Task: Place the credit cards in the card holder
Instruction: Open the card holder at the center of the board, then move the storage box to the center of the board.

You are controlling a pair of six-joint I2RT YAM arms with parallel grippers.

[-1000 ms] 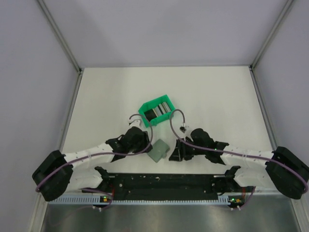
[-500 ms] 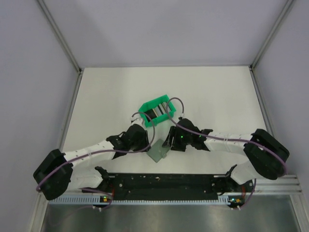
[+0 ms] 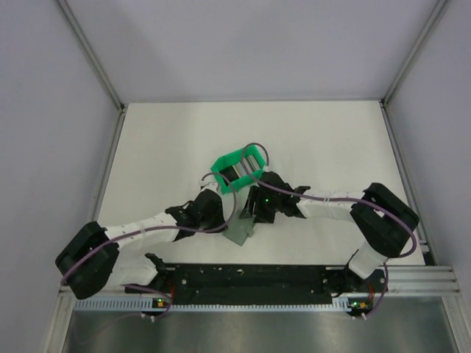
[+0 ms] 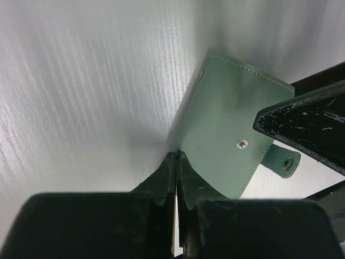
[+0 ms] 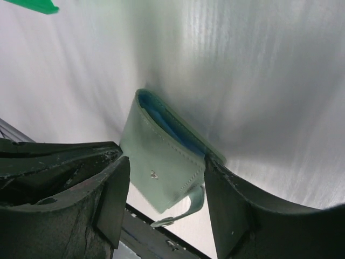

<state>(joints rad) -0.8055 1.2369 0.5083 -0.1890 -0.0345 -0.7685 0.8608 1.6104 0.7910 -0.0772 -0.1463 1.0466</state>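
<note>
The grey-green card holder [image 3: 239, 234] sits near the table's front edge, tilted up on one side. My left gripper [image 4: 177, 155] is shut, its tips meeting on the card holder's [image 4: 229, 135] lower left edge. My right gripper [image 5: 164, 175] is open and straddles the card holder [image 5: 159, 145], whose light blue inside shows at the top. One right finger [image 5: 237, 210] touches its edge. The snap strap [image 4: 284, 161] hangs loose. The credit cards [image 3: 241, 171], dark and light, stand in the green bin [image 3: 221, 163] just beyond both grippers.
The green bin's corner [image 5: 32, 5] shows at the top left of the right wrist view. A right finger [image 4: 307, 118] crosses the left wrist view close to the card holder. White table [image 3: 331, 140] stretches behind, walled on three sides. A black rail [image 3: 250, 276] runs along the front.
The right gripper has swung left and forward from beside the card holder to straddle it. The left gripper has shut. The card holder now stands more tilted.
</note>
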